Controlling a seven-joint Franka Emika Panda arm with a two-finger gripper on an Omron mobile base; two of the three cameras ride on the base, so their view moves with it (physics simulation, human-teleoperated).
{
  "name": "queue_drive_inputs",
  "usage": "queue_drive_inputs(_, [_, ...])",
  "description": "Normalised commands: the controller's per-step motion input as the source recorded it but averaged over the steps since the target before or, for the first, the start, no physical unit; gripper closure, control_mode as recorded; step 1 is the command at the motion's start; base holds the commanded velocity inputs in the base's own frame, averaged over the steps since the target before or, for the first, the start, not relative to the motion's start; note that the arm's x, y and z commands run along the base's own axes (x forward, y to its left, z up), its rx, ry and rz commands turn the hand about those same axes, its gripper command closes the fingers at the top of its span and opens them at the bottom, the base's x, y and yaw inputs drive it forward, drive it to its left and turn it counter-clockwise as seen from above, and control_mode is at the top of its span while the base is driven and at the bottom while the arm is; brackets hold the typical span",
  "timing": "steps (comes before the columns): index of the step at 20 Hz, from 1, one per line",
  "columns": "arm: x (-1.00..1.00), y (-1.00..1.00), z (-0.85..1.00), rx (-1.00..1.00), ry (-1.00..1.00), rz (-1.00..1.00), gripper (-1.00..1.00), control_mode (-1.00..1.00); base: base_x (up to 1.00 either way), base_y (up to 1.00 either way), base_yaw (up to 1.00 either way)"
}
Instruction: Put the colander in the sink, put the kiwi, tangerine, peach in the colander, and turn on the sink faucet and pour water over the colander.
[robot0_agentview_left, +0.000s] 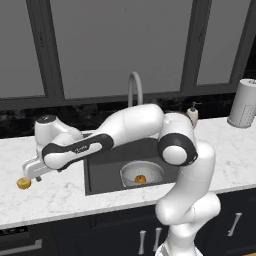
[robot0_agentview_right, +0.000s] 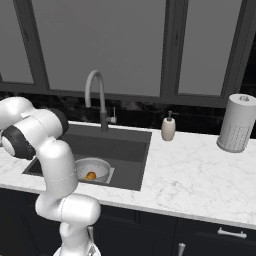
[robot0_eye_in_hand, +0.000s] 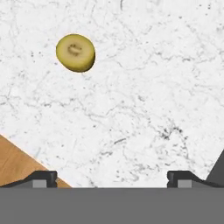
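The kiwi (robot0_eye_in_hand: 75, 52), a small yellow-brown flattened fruit, lies on the white marble counter (robot0_agentview_left: 55, 192) left of the sink (robot0_agentview_left: 102, 172). In the left base view the kiwi (robot0_agentview_left: 23, 183) sits just below my gripper (robot0_agentview_left: 31, 172), which hangs over it at the end of the outstretched arm. In the hand view my gripper (robot0_eye_in_hand: 112, 179) is open and holds nothing. The colander (robot0_agentview_left: 142, 172) rests in the sink (robot0_agentview_right: 125, 150) with two orange round fruits (robot0_agentview_right: 90, 175) inside; which is the tangerine and which the peach I cannot tell. Behind the basin rises the sink faucet (robot0_agentview_right: 97, 95), and no water shows.
A beige soap dispenser (robot0_agentview_right: 168, 127) stands right of the faucet. At the far right of the counter stands a tall white perforated cylinder (robot0_agentview_right: 236, 123). A wooden surface (robot0_eye_in_hand: 17, 166) shows at the hand view's lower left. Dark windows back the counter.
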Motion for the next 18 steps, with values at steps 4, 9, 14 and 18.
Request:
queue_drive_inputs(4, [-0.03, 0.21, -0.08, 0.09, -0.01, 0.23, -1.00, -1.00, 0.00, 0.00, 0.00])
queue_drive_inputs(9, [0.00, 0.18, -0.35, 0.05, -0.01, 0.21, -1.00, -1.00, 0.00, 0.00, 0.00])
queue_drive_inputs(14, [0.00, 0.13, -0.37, 0.04, -0.04, 0.19, -1.00, -1.00, 0.00, 0.00, 0.00])
queue_drive_inputs(18, [0.16, 0.11, -0.29, 0.04, -0.01, 0.17, -1.00, -1.00, 0.00, 0.00, 0.00])
